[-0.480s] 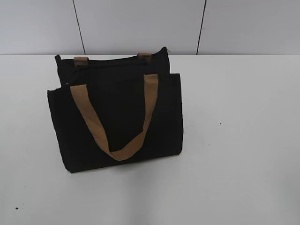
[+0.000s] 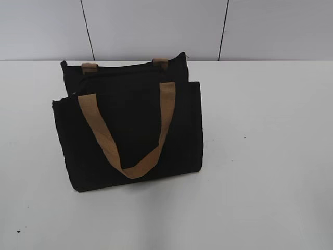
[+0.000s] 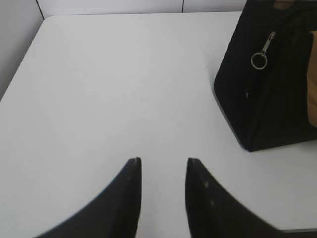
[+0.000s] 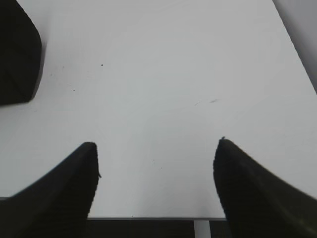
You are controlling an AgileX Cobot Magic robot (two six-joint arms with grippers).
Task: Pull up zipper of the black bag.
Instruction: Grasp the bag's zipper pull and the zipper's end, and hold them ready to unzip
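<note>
The black bag (image 2: 130,130) stands upright on the white table, left of centre, with a tan handle (image 2: 125,133) hanging over its front. In the left wrist view the bag's end (image 3: 262,94) shows at the right, with the silver zipper pull and ring (image 3: 261,53) hanging on it. My left gripper (image 3: 163,159) is open and empty over bare table, well short and left of the bag. My right gripper (image 4: 157,144) is wide open and empty near the table's front edge; a corner of the bag (image 4: 17,54) shows far left. Neither gripper shows in the exterior view.
The white table (image 2: 260,156) ends at a grey panelled wall (image 2: 156,28) behind the bag. The table's front edge (image 4: 158,217) lies just under the right gripper. Small dark specks dot the surface.
</note>
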